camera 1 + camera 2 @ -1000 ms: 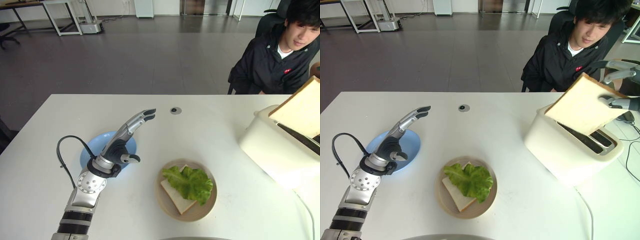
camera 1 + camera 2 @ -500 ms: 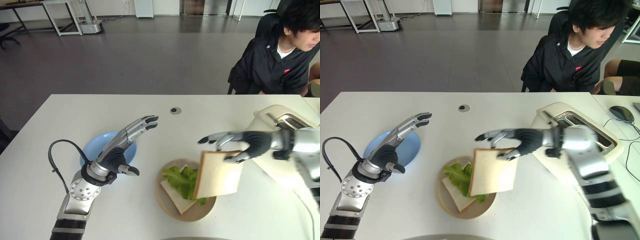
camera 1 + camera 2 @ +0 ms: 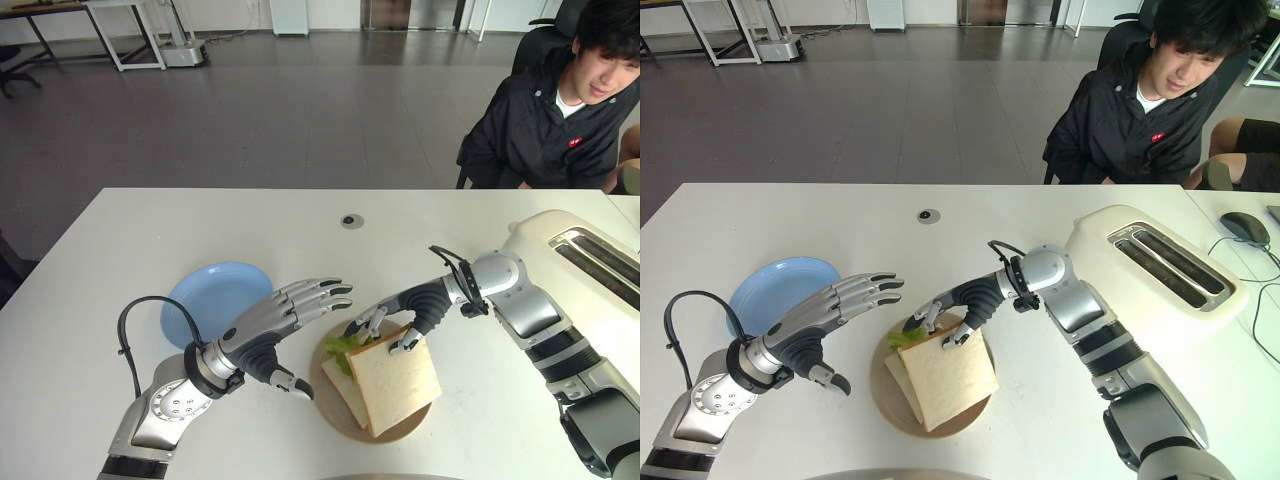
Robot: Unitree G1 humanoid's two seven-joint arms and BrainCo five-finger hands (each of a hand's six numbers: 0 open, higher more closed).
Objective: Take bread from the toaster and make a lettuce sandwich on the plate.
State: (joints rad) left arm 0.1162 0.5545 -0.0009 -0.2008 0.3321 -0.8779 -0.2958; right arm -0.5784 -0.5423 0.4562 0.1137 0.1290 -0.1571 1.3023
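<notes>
Starting nearest, you find the top bread slice (image 3: 395, 385) now lying over the lettuce (image 3: 342, 345) on the tan plate (image 3: 316, 388), with your right hand (image 3: 400, 315) pinching its upper edge after carrying it from the toaster (image 3: 590, 262). Only the release seems left. Your left hand (image 3: 290, 320), spread and empty, has closed in beside the plate. Count two slices, one lettuce leaf, two plates including the blue plate (image 3: 205, 295), and one toaster.

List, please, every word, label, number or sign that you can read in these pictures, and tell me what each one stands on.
No text can be read.
The toaster, tan plate, blue plate, top slice of bread and table show plain surfaces without legible print.
The left hand and right hand carry no readable marking either.
</notes>
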